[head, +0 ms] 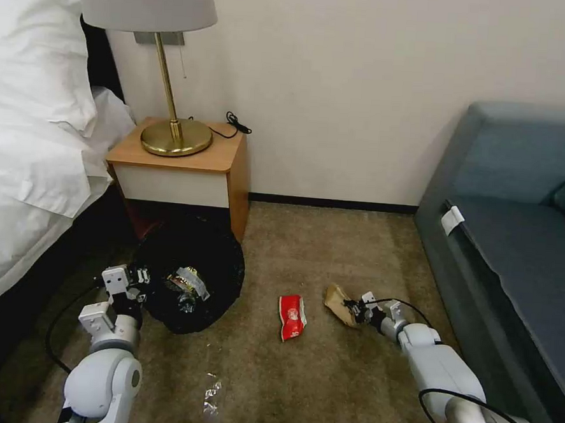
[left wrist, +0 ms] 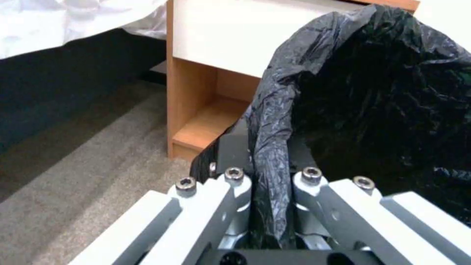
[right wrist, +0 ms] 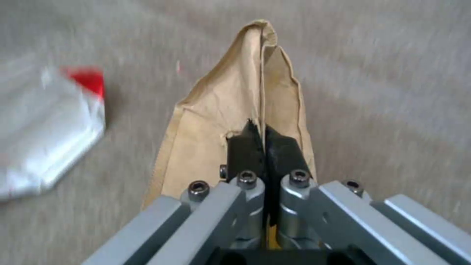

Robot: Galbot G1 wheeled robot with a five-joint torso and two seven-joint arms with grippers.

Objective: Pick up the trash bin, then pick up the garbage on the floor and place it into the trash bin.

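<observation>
The trash bin [head: 192, 276], lined with a glossy black bag, hangs tilted just above the carpet in front of the nightstand. My left gripper [head: 139, 286] is shut on its bagged rim [left wrist: 270, 147]. Inside the bin lies a bottle [head: 189, 282] with other litter. My right gripper [head: 353, 307] is shut on a fold of the crumpled brown paper [head: 339, 302] [right wrist: 235, 106], low over the carpet. A red snack packet [head: 292, 315] [right wrist: 49, 125] lies flat on the floor between the bin and the paper.
A wooden nightstand [head: 189, 167] with a brass lamp [head: 172, 134] stands just behind the bin. The bed [head: 23, 176] runs along the left, a blue sofa [head: 516, 251] along the right. A shiny clear film scrap [head: 212, 393] lies on the near carpet.
</observation>
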